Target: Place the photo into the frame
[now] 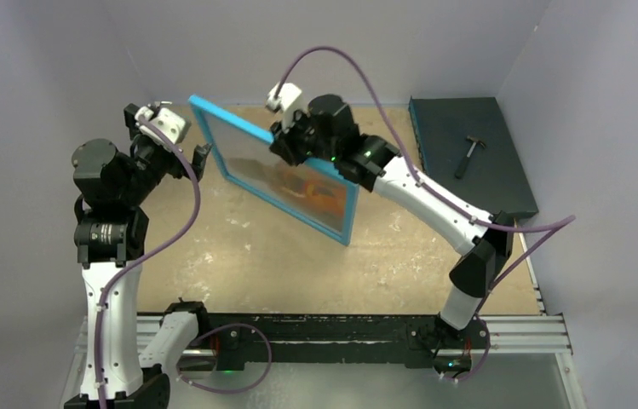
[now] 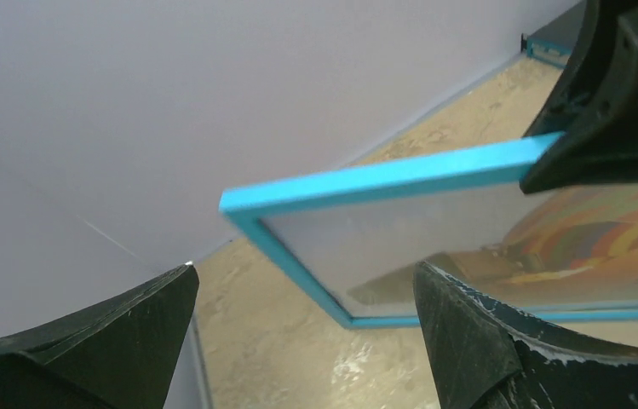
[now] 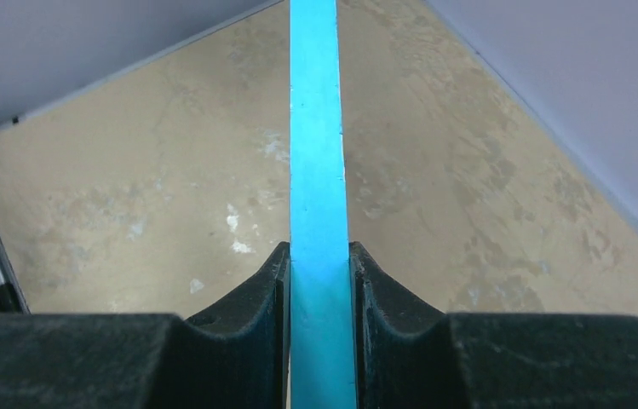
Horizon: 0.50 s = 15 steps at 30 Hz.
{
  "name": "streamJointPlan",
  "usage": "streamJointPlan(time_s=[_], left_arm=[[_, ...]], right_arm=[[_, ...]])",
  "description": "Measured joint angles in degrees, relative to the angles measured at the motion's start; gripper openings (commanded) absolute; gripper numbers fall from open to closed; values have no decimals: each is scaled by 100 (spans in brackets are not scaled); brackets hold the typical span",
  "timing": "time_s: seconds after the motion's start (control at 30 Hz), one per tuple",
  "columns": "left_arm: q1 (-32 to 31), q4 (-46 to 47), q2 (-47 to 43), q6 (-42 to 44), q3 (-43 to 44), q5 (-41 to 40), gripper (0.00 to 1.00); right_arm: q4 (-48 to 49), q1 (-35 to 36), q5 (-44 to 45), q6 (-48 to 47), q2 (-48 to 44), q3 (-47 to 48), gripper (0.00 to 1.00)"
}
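My right gripper [image 3: 319,274] is pinched nearly closed on the top rail of the bright blue thin-edged picture frame [image 1: 251,158]. I stand it on edge. The balloon photo [image 1: 319,194] shows behind the pane, seemingly seated. My left gripper [image 2: 305,281] is spread wide and empty near the frame's corner, ready to steady it.

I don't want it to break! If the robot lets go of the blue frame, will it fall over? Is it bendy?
Probably stiff: the frame looks straight though the right gripper pinches only its top edge. It would likely tip if released, being tall, thin and up on edge. The clear pane could be breakable, so a fall might crack it.
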Motion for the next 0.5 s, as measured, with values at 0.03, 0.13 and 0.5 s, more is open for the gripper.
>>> streamJointPlan(time_s=[0.03,0.13,0.5], left_arm=[[0,-13,74,-140,72,-24,96],[-2,-83,348,-496,352,-83,97],[-2,-522,979,-817,553,-308,99]], right_arm=[[31,-208,-157,138,0,0,0],[61,-935,-435,619,-11,0,0],[501,-2699,-1198,1941,-24,-542,0]])
